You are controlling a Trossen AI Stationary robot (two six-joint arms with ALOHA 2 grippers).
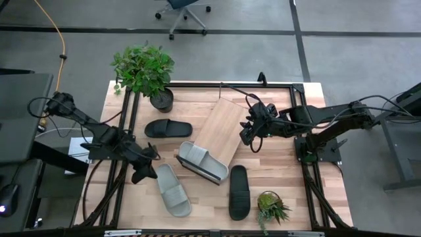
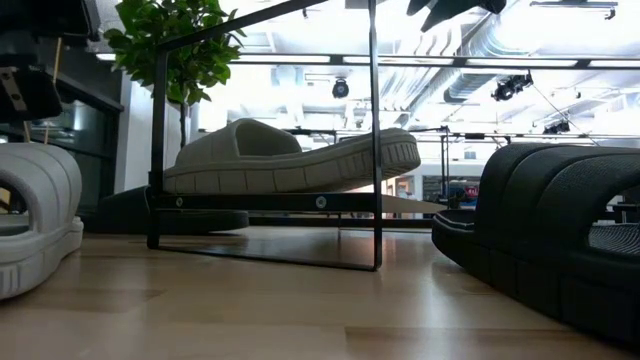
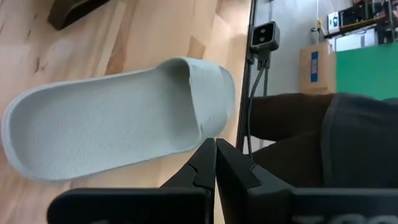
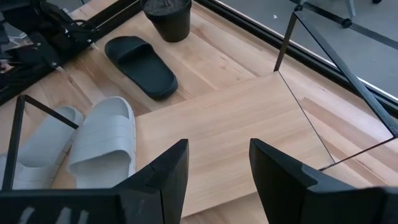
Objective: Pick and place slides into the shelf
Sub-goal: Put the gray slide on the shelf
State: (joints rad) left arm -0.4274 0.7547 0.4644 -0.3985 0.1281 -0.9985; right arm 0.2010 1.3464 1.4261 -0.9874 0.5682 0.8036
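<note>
One pale grey-green slide sandal (image 1: 203, 162) lies on the lower end of the long light-wood plank shelf (image 1: 223, 129). The right gripper (image 1: 248, 134) hovers over the shelf, its fingers apart and holding nothing. The left gripper (image 1: 146, 172), closed and empty, is just beside a second pale grey-green sandal (image 1: 173, 189) on the wooden table (image 1: 289, 178).
</note>
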